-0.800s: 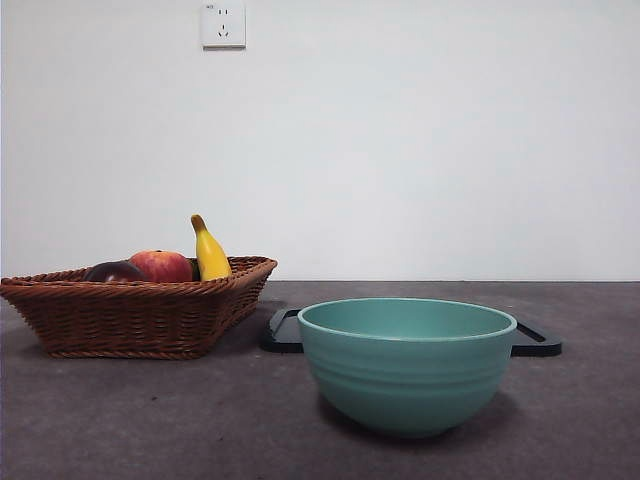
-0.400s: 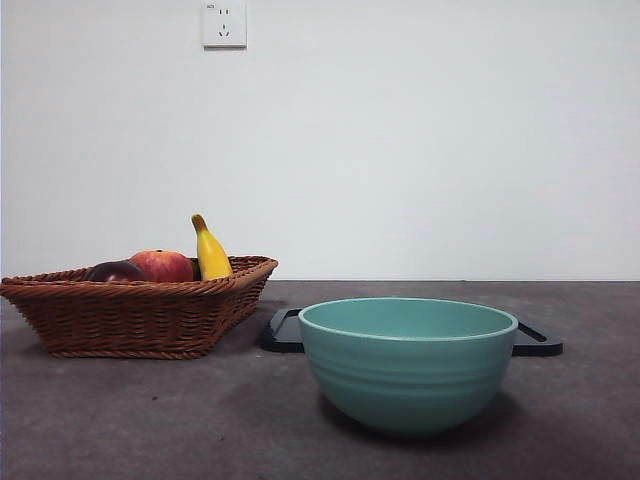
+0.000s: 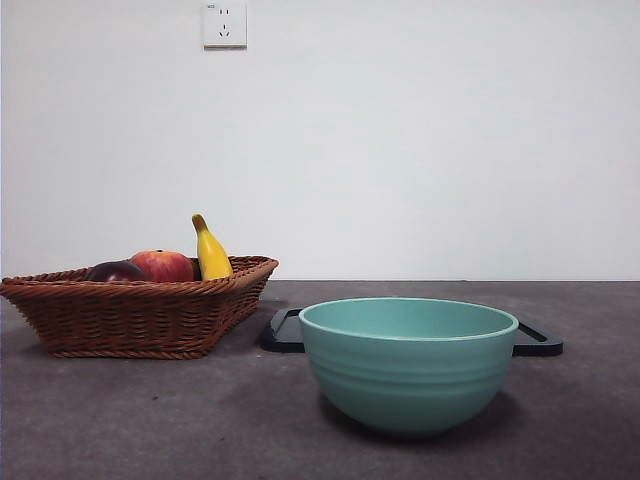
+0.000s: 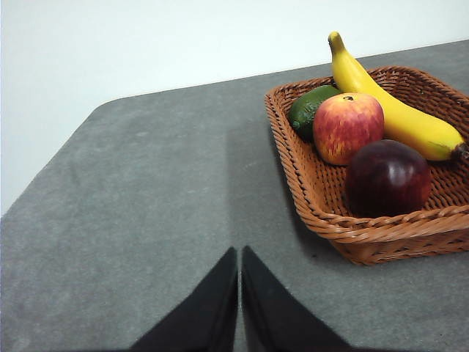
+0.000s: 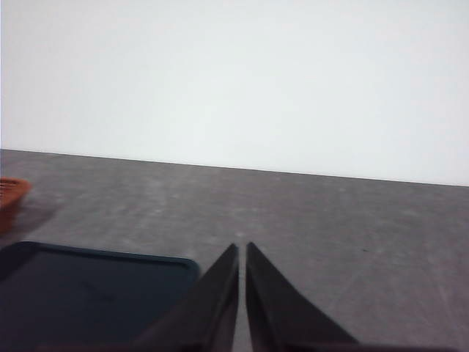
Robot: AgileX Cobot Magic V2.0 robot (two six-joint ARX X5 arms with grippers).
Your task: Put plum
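My left gripper has its two black jaws pressed together with only a hairline between them, and nothing is in them; it hangs over bare grey tabletop, near the woven brown wicker basket but apart from it. My right gripper is closed the same way, tips nearly touching, holding nothing, over open desk just beside the flat black tray. Neither arm shows in the front view.

The dark maroon, glossy round plum lies inside the basket, in the corner nearest my left wrist camera, against the basket's wall. Just behind it and touching or nearly touching sits the red-and-yellow round fruit, and beyond that a dark green fruit is tucked into the far corner. The long yellow banana lies along the basket beside those fruits, one end rising above the rim.

In the front view the basket stands toward the left edge of the desk, with the plum only just showing over its rim, the red fruit next to it and the banana sticking up. A smooth teal bowl stands nearer the front edge, right of the basket and well apart from it. The black tray lies behind the bowl, its ends showing on either side.
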